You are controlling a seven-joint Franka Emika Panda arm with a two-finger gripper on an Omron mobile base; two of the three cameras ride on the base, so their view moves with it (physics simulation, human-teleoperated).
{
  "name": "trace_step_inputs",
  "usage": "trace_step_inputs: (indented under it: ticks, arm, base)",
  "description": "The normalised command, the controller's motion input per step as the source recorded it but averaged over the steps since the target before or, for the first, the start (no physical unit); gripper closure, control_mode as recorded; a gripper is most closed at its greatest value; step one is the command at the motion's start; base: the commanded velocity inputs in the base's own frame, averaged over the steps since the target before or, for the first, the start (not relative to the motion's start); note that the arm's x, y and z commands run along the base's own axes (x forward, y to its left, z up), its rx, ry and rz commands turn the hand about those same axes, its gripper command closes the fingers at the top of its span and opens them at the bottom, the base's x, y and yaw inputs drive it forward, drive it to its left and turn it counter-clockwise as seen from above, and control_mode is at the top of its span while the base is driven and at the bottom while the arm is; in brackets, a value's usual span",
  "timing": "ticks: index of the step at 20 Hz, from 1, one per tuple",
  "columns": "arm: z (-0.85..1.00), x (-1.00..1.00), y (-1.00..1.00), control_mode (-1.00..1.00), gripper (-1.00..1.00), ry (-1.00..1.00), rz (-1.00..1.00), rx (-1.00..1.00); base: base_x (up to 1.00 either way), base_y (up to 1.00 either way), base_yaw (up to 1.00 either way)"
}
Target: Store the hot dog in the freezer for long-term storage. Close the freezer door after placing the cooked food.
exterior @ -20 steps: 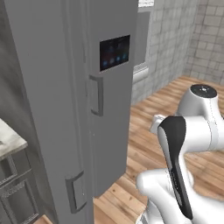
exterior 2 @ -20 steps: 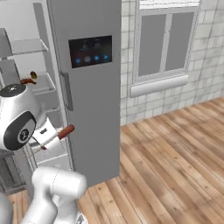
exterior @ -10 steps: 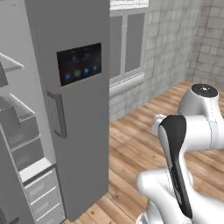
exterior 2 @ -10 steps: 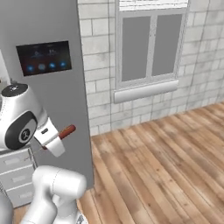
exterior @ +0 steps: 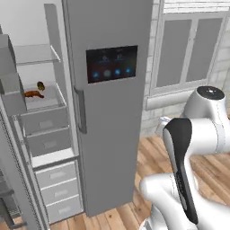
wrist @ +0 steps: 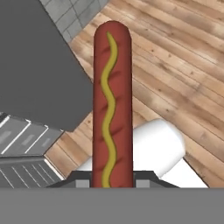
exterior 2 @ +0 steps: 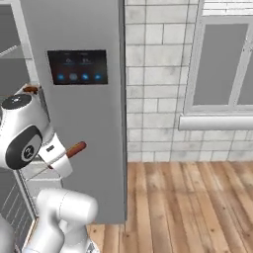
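Observation:
The hot dog [wrist: 112, 100] is a red-brown sausage with a wavy yellow stripe, and it stands up between the fingers of my gripper [wrist: 113, 182], which is shut on it. In the right base view the hot dog [exterior 2: 76, 147] sticks out to the right of the gripper [exterior 2: 61, 156], in front of the wide grey fridge door. The freezer [exterior: 45, 134] stands open to the left of that door, white inside with shelves and drawers. The freezer door [exterior: 12, 179] is swung out at the far left, its grey bins facing inward.
Brown food [exterior: 35, 92] lies on a middle freezer shelf. The wide fridge door carries a dark display panel [exterior: 112, 63] and a bar handle [exterior: 80, 111]. A brick wall with a window [exterior 2: 220, 64] is to the right, above the wood floor [exterior 2: 188, 207].
The whole picture has shifted in both base views, so the camera has moved; the open freezer now shows to the left. The hot dog stays in the shut gripper.

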Motion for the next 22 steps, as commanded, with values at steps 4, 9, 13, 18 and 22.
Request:
trace_step_inputs:
  ticks: [4, 9, 13, 18, 22]
  arm:
    - [0.00, 0.00, 0.00, 1.00, 1.00, 0.00, 0.00, 0.00]
    - [0.00, 0.00, 0.00, 1.00, 1.00, 0.00, 0.00, 0.00]
    - [0.00, 0.00, 0.00, 1.00, 1.00, 0.00, 0.00, 0.00]
    - [0.00, 0.00, 0.00, 1.00, 1.00, 0.00, 0.00, 0.00]
    - [0.00, 0.00, 0.00, 1.00, 1.00, 0.00, 0.00, 0.00]
  base:
    - [0.50, -0.23, 0.74]
    - [0.40, -0.01, 0.60]
    - [0.36, 0.16, 0.48]
    - [0.13, 0.21, 0.26]
    - [0.31, 0.22, 0.27]
